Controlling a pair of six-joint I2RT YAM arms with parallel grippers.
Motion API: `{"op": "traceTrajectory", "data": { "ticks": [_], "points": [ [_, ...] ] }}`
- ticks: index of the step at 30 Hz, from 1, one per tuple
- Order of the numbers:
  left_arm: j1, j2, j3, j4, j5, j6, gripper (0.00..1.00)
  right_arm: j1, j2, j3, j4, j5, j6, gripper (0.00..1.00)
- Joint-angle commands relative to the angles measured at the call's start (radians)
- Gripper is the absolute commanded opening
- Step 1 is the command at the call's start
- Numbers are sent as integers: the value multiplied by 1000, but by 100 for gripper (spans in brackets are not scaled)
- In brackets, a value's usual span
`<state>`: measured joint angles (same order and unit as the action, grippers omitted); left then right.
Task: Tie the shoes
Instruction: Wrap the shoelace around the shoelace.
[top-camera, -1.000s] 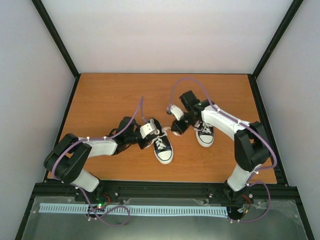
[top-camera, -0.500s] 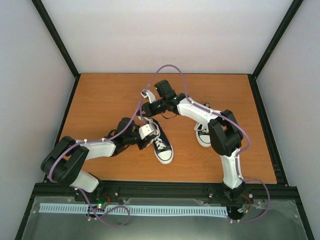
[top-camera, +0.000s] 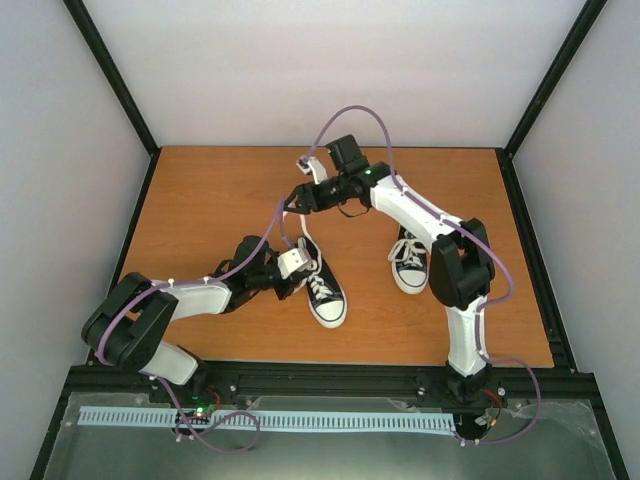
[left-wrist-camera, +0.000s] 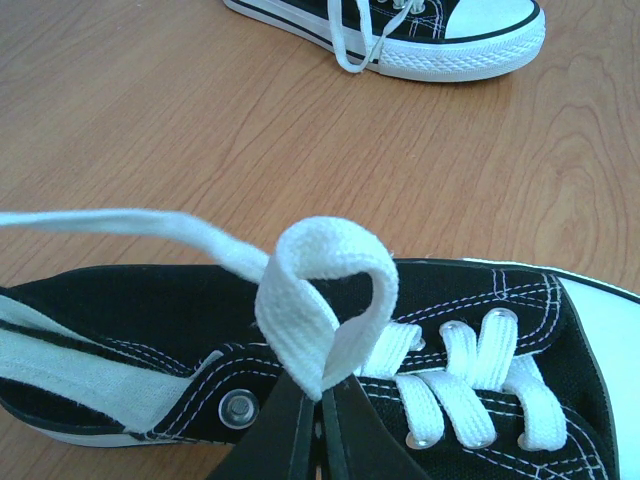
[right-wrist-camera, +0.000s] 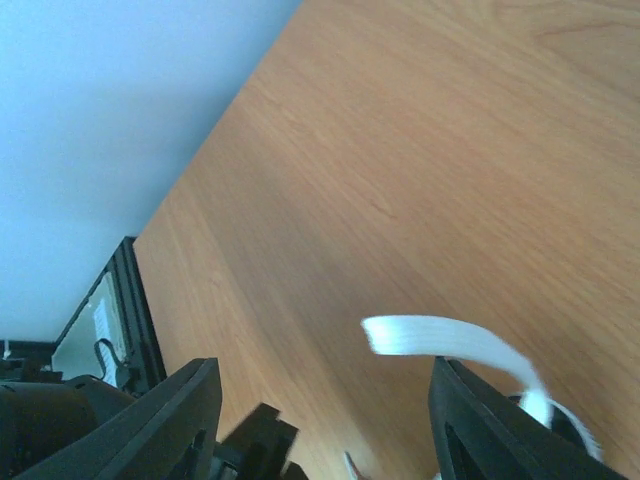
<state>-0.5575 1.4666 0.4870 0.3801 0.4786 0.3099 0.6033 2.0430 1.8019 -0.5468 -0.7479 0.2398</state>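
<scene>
Since a second ago our right end effector (top-camera: 298, 197) has swung from beside the right-hand shoe (top-camera: 408, 264) to beyond the heel of the middle shoe (top-camera: 322, 285). Its fingers now stand spread, a lace tail (right-wrist-camera: 445, 340) loose between them. Our left end effector (left-wrist-camera: 322, 405), the nearer one, pinches a lace loop (left-wrist-camera: 325, 285) above the eyelets. That shoe lies on the tabletop (top-camera: 200, 200), toe toward us.

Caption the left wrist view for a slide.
Left pincer pinches a white lace loop above the black sneaker.
</scene>
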Motion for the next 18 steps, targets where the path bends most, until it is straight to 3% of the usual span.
{"op": "traceTrajectory", "data": {
  "ticks": [1, 7, 11, 15, 18],
  "points": [
    [-5, -24, 3, 17, 7, -8, 1, -27, -29, 52, -156, 25, -76, 60],
    [-5, -26, 13, 10, -3, -6, 1, 6, 10, 109, -169, 92, -69, 61],
    [-5, -27, 19, -7, -12, -4, 1, 16, 50, 225, -222, 6, -109, 58],
    [-4, -22, 18, -9, -17, -23, 1, -56, -122, -82, -39, -85, -87, 57],
    [-4, -22, 19, -8, -7, -33, 1, -125, -179, -238, -55, 63, -48, 55]
  ]
}}
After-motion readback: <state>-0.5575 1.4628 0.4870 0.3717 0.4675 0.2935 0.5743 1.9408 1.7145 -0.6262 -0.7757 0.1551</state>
